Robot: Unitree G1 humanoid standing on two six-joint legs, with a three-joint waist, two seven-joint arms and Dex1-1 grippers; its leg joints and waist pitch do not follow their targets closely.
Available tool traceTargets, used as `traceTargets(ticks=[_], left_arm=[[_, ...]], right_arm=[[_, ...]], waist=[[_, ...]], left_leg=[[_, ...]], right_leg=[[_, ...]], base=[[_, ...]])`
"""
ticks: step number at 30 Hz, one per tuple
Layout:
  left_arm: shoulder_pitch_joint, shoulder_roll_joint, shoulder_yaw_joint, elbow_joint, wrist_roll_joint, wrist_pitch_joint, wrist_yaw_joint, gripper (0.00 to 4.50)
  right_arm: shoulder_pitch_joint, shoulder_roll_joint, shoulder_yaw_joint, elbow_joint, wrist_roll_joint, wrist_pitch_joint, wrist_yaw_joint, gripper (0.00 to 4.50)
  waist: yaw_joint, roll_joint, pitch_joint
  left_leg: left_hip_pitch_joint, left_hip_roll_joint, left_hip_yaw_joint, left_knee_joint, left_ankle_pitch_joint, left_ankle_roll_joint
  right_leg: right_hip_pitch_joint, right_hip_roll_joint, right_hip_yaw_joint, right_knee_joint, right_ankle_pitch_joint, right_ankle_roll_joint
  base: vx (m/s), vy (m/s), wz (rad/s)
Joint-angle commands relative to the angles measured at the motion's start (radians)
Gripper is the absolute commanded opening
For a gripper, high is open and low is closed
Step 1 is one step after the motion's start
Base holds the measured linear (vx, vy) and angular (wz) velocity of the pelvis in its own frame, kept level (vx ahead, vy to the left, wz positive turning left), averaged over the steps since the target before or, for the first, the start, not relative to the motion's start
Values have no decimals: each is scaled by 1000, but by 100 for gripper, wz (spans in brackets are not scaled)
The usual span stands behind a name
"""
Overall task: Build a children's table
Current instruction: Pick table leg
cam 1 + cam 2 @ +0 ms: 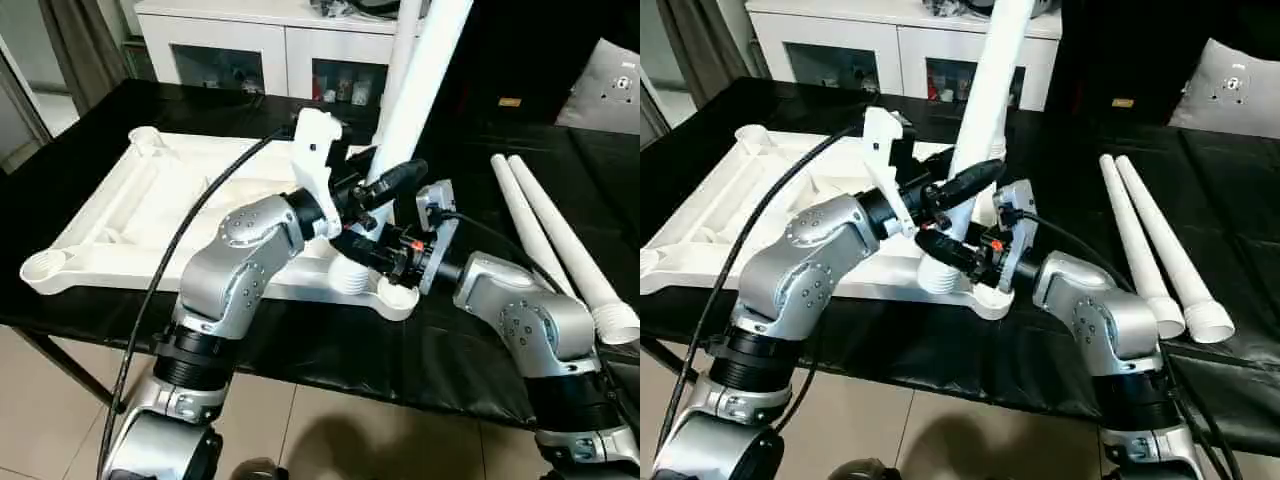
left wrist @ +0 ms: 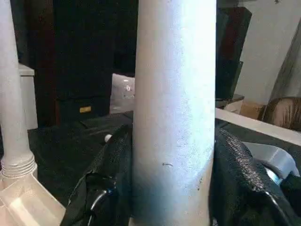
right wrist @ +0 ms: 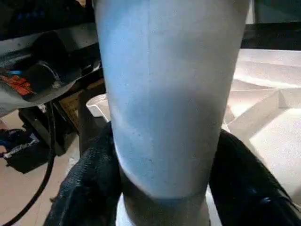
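Left eye view: two loose legs (image 1: 560, 235), perhaps two upright legs (image 1: 425, 85).

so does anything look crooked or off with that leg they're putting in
Yes: the leg held by the left gripper and the right gripper leans noticeably instead of standing square to the tabletop. Its base is held just left of the near corner socket. The two spare legs lie flat, nothing damaged.

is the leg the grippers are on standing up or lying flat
Standing up, leaning slightly. The leg is held just left of the near corner socket of the table top, with the right gripper near its base and the left gripper higher up; two spare legs lie flat.
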Motion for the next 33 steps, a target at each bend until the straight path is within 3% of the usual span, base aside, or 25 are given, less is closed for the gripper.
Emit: traceTargets(ticks=[1,9,12,13,14,16,18,23,30,33], left_arm=[[2,-1,-14,-19,4,-7,-8,185],[3,-10,-11,-19,-5,5,-9,185],[2,-10,-10,-17,-3,4,-11,185],[1,-9,-9,-16,-1,2,-9,185],[1,-9,-9,-16,-1,2,-9,185],[-1,-8,-9,-14,4,-1,-7,185],[-1,-7,-11,-14,4,-1,-9,185],[-2,-8,-12,-15,3,1,-15,185],[-3,-4,-17,-15,3,2,-22,185],[-2,-4,-18,-17,4,2,-23,185]], right_arm=[[-4,0,-10,-2,4,11,-5,213],[-2,15,-23,19,-9,-12,-37,191],[0,13,-7,25,-42,-60,-36,191],[-4,10,-7,28,-32,-34,-32,191],[-4,10,-7,28,-32,-34,-32,225],[-12,21,-26,41,-8,-11,-40,225],[-19,31,-46,50,3,-16,-49,262],[-23,32,-55,47,10,-25,-50,303],[-10,27,-46,33,14,-21,-29,303],[-11,27,-45,36,11,-24,-30,269]], waist=[[-1,-19,-79],[-2,-17,-79],[-2,-18,-78],[-2,-17,-78],[-2,-17,-79],[-2,-16,-79],[-2,-15,-79],[-1,-14,-79],[-1,-15,-79],[0,-14,-79]], left_leg=[[6,113,-48,-63,-42,62],[7,114,-49,-64,-46,56],[7,112,-48,-64,-49,53],[7,113,-49,-64,-47,55],[7,114,-49,-64,-45,57],[7,114,-49,-64,-47,59],[7,113,-49,-63,-50,59],[7,114,-49,-64,-50,55],[7,112,-49,-63,-52,55],[8,114,-50,-64,-51,54]], right_leg=[[58,-132,83,-68,-205,-120],[58,-132,83,-67,-203,-123],[58,-132,83,-68,-205,-122],[59,-132,83,-67,-204,-123],[58,-131,83,-66,-198,-124],[58,-131,83,-66,-196,-125],[58,-133,83,-67,-203,-127],[58,-132,83,-68,-201,-123],[58,-132,82,-70,-214,-115],[57,-131,82,-69,-215,-114]], base=[[0,0,0],[0,0,0],[0,0,0],[0,0,0],[0,0,0],[0,0,0],[0,0,0],[0,0,0],[0,0,0],[0,0,0]])
